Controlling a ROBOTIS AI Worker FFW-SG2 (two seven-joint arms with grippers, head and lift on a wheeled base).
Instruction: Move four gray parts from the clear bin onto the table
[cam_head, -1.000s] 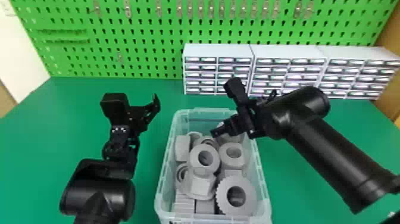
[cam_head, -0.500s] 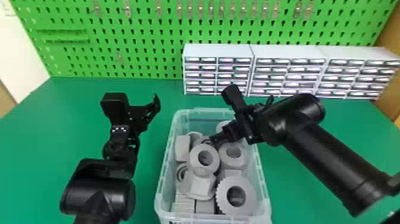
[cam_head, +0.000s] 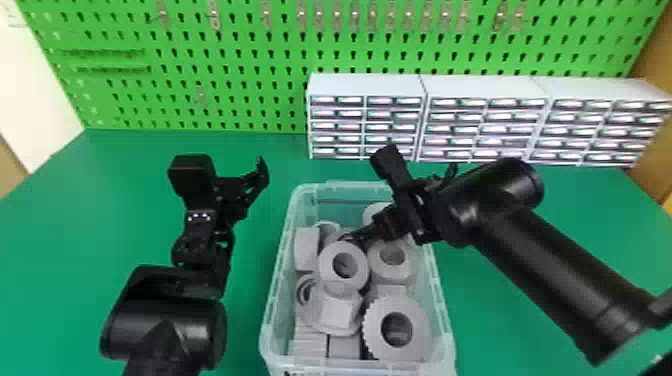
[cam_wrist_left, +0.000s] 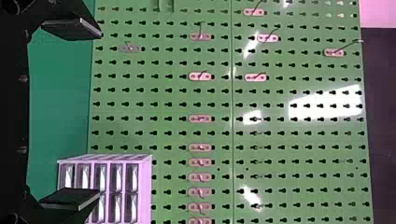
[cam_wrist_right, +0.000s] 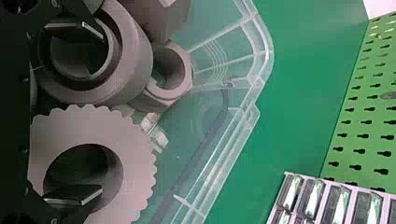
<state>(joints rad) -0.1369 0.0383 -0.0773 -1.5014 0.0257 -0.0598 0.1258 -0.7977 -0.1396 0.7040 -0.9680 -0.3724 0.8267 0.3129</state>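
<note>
The clear bin (cam_head: 280, 280) stands mid-table, holding several gray parts: rings, nut-like pieces and a toothed gear (cam_head: 372, 325). Over its far half is my right gripper (cam_head: 354, 241), its fingertips down among the parts behind an upright gray ring (cam_head: 325, 265). In the right wrist view my right gripper (cam_wrist_right: 101, 113) is open; one finger overlaps the hole of a round part (cam_wrist_right: 135, 56), the other the hole of a toothed gear (cam_wrist_right: 137, 140). Left of the bin, my left gripper (cam_head: 257, 177) is parked; in the left wrist view the left gripper (cam_wrist_left: 98, 113) is open with nothing between its fingers.
White drawer cabinets (cam_head: 367, 85) line the back of the green table (cam_head: 60, 225), right of centre, behind the bin. A green pegboard (cam_head: 250, 60) rises behind them. My right forearm spans the table right of the bin.
The right gripper has moved down and slightly left, deeper among the gray parts in the bin. My left arm has stayed where it was.
</note>
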